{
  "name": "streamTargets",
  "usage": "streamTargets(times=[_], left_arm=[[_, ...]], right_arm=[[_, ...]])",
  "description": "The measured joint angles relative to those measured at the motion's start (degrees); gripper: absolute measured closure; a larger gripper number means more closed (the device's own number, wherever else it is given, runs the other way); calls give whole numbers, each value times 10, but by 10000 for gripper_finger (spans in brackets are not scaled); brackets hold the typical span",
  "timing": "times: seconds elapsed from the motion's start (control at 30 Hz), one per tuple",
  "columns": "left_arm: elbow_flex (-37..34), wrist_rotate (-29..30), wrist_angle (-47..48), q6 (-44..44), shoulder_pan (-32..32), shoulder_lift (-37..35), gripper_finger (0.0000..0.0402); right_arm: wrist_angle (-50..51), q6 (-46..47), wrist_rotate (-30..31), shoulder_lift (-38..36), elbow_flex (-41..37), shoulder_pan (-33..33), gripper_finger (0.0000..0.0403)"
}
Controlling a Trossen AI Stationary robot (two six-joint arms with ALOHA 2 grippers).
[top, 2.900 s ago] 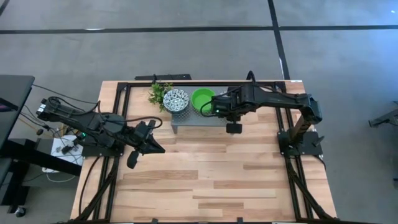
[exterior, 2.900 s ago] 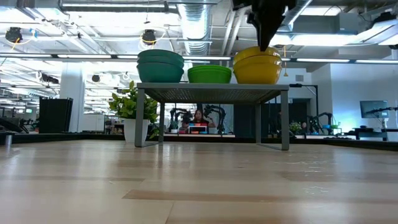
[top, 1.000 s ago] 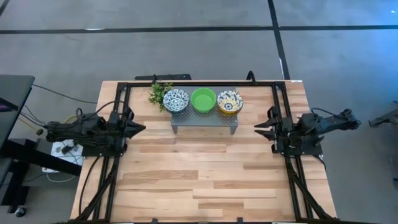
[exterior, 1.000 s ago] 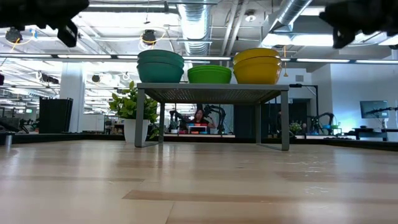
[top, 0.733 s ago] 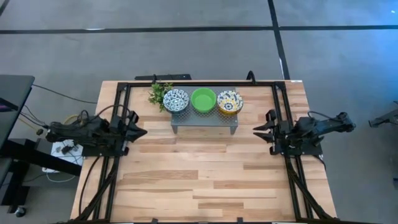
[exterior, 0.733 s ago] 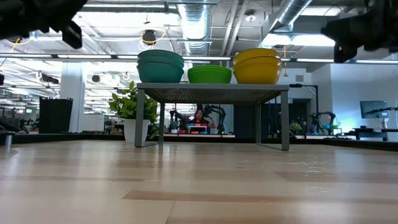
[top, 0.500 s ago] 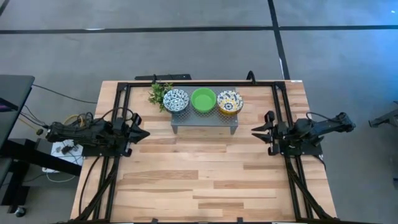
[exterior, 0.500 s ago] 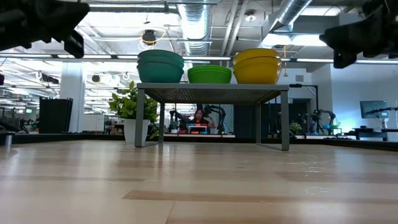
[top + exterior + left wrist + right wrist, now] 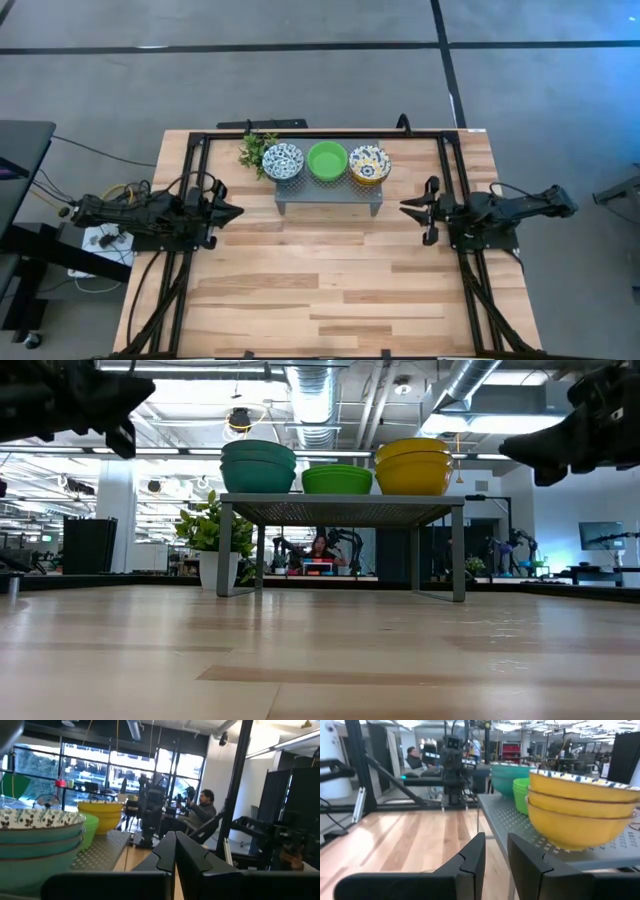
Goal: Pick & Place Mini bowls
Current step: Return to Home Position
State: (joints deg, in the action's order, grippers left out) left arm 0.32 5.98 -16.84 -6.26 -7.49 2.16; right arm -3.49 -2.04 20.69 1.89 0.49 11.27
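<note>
Retreat nearly complete, with both arms drawn back from the grey stand (image 9: 330,195) over the last few seconds: left claw (image 9: 238,212) out at the left edge of the tabletop (image 9: 330,290), fingers pressed together and empty, right claw (image 9: 403,208) at the right edge, parted by only a narrow gap and holding nothing. All mini bowls (image 9: 337,479) up on the stand at the far middle, as a blue-patterned stack (image 9: 283,160) on the left, green stack (image 9: 327,160) centre, yellow-patterned stack (image 9: 369,163) right. Placing judged finished; only settling at home left.
</note>
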Motion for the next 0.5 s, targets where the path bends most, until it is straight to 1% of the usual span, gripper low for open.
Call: streamTargets(times=[0.2, 0.5], left_arm=[[0, 0, -1, 0, 0, 31, 392], [0, 0, -2, 0, 0, 74, 391]], right_arm=[[0, 0, 1, 26, 0, -3, 326], [0, 0, 1, 26, 0, -3, 326]])
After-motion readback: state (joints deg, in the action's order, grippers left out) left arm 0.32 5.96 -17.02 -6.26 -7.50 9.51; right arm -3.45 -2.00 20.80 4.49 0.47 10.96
